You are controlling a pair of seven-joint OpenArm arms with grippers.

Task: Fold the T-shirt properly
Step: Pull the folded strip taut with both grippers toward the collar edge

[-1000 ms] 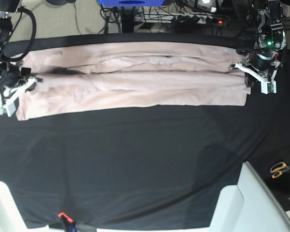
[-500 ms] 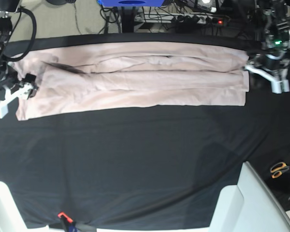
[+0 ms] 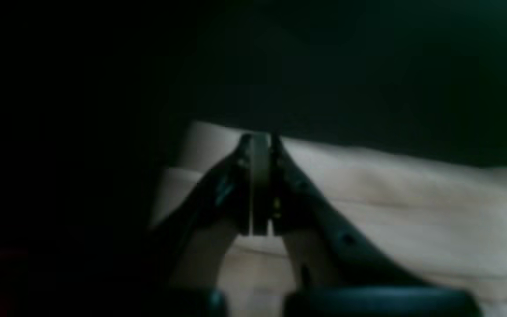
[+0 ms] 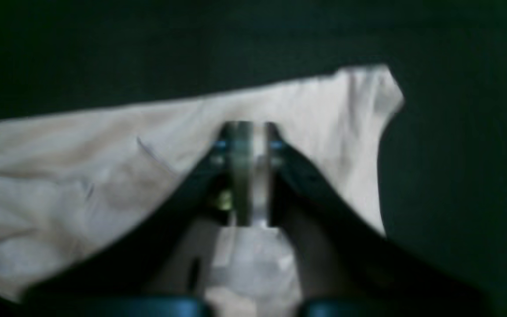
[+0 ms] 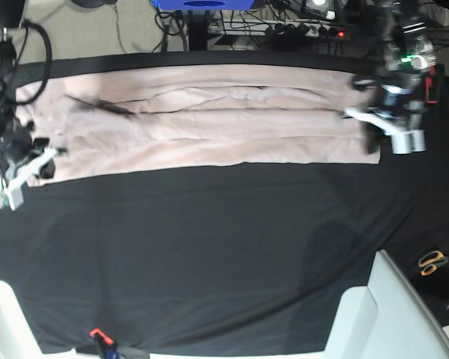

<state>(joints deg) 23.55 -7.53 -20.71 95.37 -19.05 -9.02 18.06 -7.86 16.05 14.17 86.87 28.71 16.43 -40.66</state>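
The pale pink T-shirt [image 5: 209,127] lies folded into a long strip across the far part of the black table cover [image 5: 209,247]. My left gripper [image 5: 374,142] is over the strip's right end. In the left wrist view its fingers [image 3: 260,136] stand together, tips at the shirt's [image 3: 390,198] far edge near a corner. My right gripper [image 5: 41,164] is over the strip's left end. In the right wrist view it [image 4: 249,125] is slightly open above the shirt [image 4: 82,145], a little inside its corner. I see no fabric between either pair of jaws.
Orange-handled scissors [image 5: 434,262] lie at the right edge. A pale grey box-like thing [image 5: 382,314] stands at the front right. A small red item [image 5: 97,333] sits at the table's front edge. Cables and a power strip [image 5: 307,30] run behind the table.
My left gripper swung out past the shirt's right end, then came back left over it. My right gripper moved down toward the near left corner. The shirt's left end shifted slightly.
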